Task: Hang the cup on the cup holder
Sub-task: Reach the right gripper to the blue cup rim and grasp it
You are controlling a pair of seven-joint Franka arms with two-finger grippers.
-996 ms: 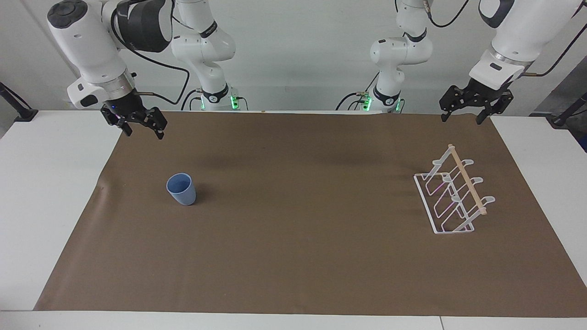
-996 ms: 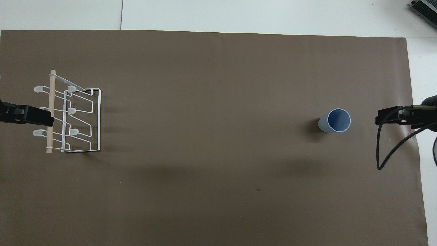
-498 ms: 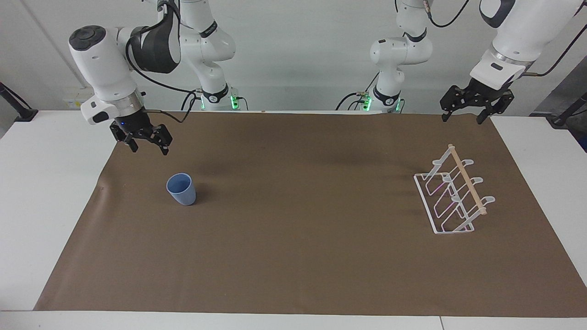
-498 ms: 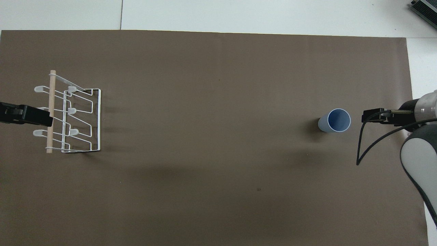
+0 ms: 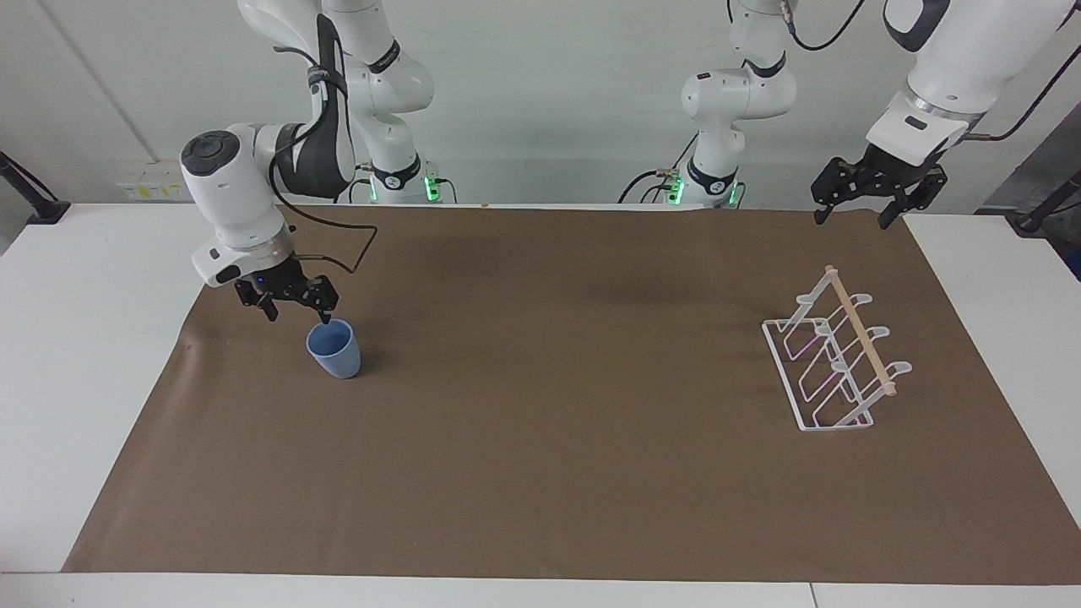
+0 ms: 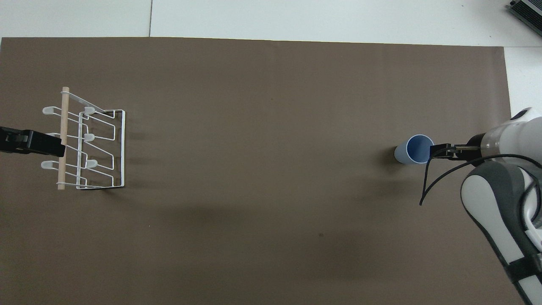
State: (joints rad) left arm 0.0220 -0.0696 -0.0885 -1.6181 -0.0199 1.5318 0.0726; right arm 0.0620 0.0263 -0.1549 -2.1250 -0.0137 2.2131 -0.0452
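Observation:
The light-blue cup [image 5: 334, 351] [image 6: 414, 149] stands upright, mouth up, on the brown mat toward the right arm's end. My right gripper [image 5: 299, 317] [image 6: 434, 151] hangs open just beside it on the side toward the table's end. One fingertip [image 5: 326, 317] is at the cup's rim, and nothing is between the fingers. The white wire cup holder [image 5: 832, 376] [image 6: 103, 148] with its wooden rod [image 5: 860, 331] stands toward the left arm's end, with nothing on its prongs. My left gripper [image 5: 850, 221] [image 6: 57, 146] waits open, high over the cup holder.
A brown mat [image 5: 540, 439] covers most of the white table [image 5: 84, 355]. Black clamp arms [image 5: 34, 198] stick up at both ends of the table. A grey device [image 6: 527, 10] sits off the mat's corner farthest from the robots, at the right arm's end.
My right arm has come down to the cup's rim. The left arm, cup and cup holder have not moved.

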